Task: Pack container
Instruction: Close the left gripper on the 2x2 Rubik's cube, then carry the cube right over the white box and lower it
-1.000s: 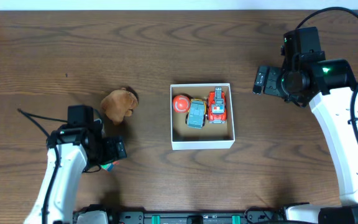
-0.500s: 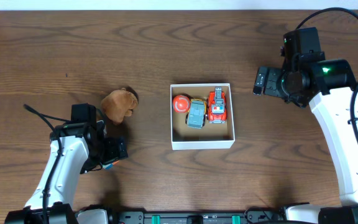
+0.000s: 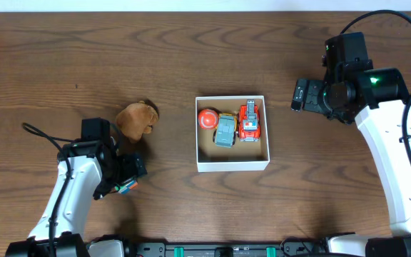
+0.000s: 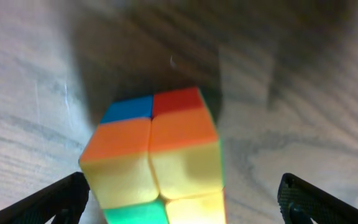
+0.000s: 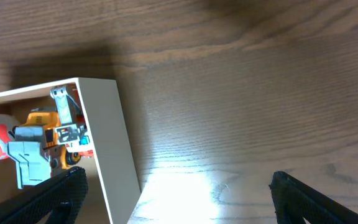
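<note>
The dark wooden table point(image 3: 191, 50) held the shallow white-walled square cardboard container point(image 3: 232, 166) at centre, right gripper point(image 3: 300, 93) idling open nearby, left gripper point(image 4: 182, 200) open astride the small multicoloured plastic puzzle cube point(image 4: 154, 149); pickup step, I judged, calling for a drop and squeeze.

container point(image 3: 232, 165) near half bare, three toys point(image 3: 226, 130) across its far half, plush toy point(image 3: 135, 119) near left hand point(image 3: 125, 187), cube point(image 4: 154, 155) between its fingers point(image 4: 61, 199)

White-walled square container point(image 3: 232, 165) (tan inside), three toys point(image 3: 225, 128) in its far half.
</note>
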Controlling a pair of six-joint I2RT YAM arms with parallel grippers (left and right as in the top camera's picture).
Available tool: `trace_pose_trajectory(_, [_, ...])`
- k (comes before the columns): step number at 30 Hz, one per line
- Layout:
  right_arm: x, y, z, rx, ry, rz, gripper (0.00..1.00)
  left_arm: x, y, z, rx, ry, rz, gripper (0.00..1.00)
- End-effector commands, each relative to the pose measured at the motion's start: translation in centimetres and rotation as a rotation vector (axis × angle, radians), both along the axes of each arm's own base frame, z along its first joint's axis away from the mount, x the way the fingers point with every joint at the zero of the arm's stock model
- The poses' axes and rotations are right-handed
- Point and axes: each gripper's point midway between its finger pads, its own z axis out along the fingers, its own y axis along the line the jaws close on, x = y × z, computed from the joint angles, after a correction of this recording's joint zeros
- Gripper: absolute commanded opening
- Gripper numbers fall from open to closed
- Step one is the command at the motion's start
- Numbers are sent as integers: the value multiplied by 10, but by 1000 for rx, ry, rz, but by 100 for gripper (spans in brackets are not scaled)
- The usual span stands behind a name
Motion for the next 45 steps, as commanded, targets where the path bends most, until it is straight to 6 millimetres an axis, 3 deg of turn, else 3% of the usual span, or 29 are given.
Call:
trace_pose_trajectory(1, [-1,-2,-3,-3,12,8,97,4,0,-1,-7,-11,34,98])
trace_pose_trajectory(16, [-1,-2,-3,-3,12,7,97,-2,0,-7,-9,8,70,100])
trace_pose_trajectory(23, [-2,-2,-3,-4,17,8,97,-3,-1,-8,-10,13,87,60])
trace_pose_trajectory(25, [-2,-2,-4,-5,20,8,97,-3,-1,-8,-10,13,87,53])
trace_pose_trajectory(31, [-3,-2,-4,-4,20,7,97,-3,-1,-8,-11,13,87,45])
trace_pose_trajectory(36, [-2,-2,-4,-4,20,7,96,2,0,-8,-10,-7,87,45])
trace_pose_trajectory(38, [-2,-2,-3,-4,20,7,97,8,0,-7,-9,-31,88,33])
trace_pose_trajectory(41, [-2,-2,-3,-4,19,7,96,19,2,2,-8,-63,108,25])
trace_pose_trajectory(45, [-1,-2,-3,-4,16,7,96,45,4,30,-3,-136,104,19])
